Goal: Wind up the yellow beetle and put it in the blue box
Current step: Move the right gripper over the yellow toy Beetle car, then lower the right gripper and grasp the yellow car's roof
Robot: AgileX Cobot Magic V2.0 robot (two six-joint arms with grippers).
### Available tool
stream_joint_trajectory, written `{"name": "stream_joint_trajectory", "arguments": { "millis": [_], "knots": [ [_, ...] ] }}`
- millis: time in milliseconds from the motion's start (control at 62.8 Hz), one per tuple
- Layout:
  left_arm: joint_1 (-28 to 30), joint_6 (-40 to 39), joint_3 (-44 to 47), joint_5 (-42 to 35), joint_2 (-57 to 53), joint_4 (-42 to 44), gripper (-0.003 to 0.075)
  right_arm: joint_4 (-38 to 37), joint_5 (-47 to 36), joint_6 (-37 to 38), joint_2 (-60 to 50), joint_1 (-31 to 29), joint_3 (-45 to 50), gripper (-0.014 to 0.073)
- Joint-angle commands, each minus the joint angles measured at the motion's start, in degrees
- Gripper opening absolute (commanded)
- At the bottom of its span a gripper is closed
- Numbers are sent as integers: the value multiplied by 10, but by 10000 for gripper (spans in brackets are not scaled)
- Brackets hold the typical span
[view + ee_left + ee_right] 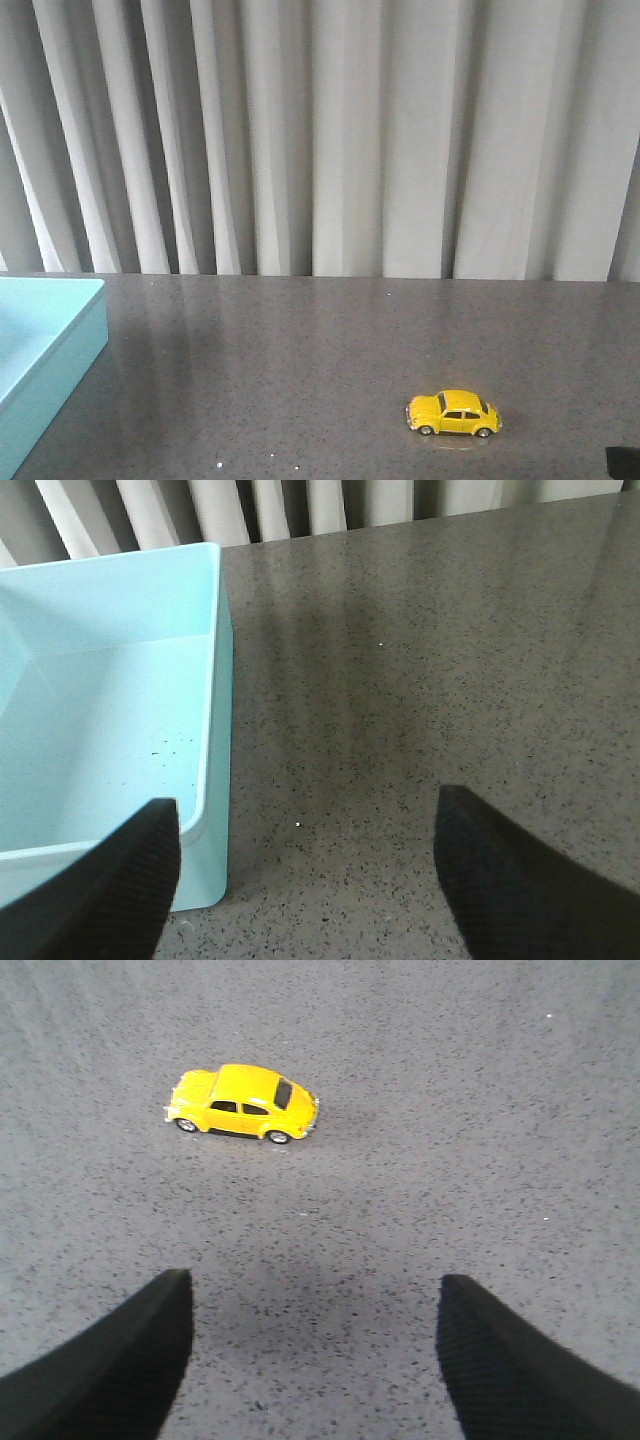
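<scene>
The yellow beetle (454, 413) stands on its wheels on the dark speckled table, toward the front right; the right wrist view shows the beetle (242, 1102) side-on. My right gripper (314, 1305) hovers open over bare table, short of the car, nothing between its fingers. The blue box (42, 345) sits at the table's left edge, and in the left wrist view the box (110, 710) looks empty apart from a few dark specks. My left gripper (308, 820) is open beside the box's near corner, one finger (110, 890) overlapping the box wall.
Grey pleated curtains (320, 130) close off the back of the table (300, 350). A small black object (622, 462) shows at the front right corner of the front view; I cannot tell what it is.
</scene>
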Motion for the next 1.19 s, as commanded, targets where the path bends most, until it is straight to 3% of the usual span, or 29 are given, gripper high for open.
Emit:
{"name": "stream_joint_trajectory", "arguments": {
  "millis": [0, 255, 478, 589, 749, 1003, 1179],
  "knots": [
    [-3, -7, -14, -43, 0, -3, 539, 25, -41, -8, 1, -3, -20, 554],
    [-3, -7, -14, -43, 0, -3, 539, 85, 44, -77, 91, -1, -111, 536],
    [-3, -7, -14, -43, 0, -3, 539, 84, 123, -74, 210, 5, -222, 526],
    [-3, -7, -14, -43, 0, -3, 539, 42, 129, -44, 267, 49, -272, 526],
    [-3, -7, -14, -43, 0, -3, 539, -84, 153, 103, 361, 91, -368, 526],
    [-3, -7, -14, -43, 0, -3, 539, -77, 296, 128, 507, 89, -544, 526],
    [-3, -7, -14, -43, 0, -3, 539, -64, 345, 128, 583, 88, -634, 526]
  ]
}}
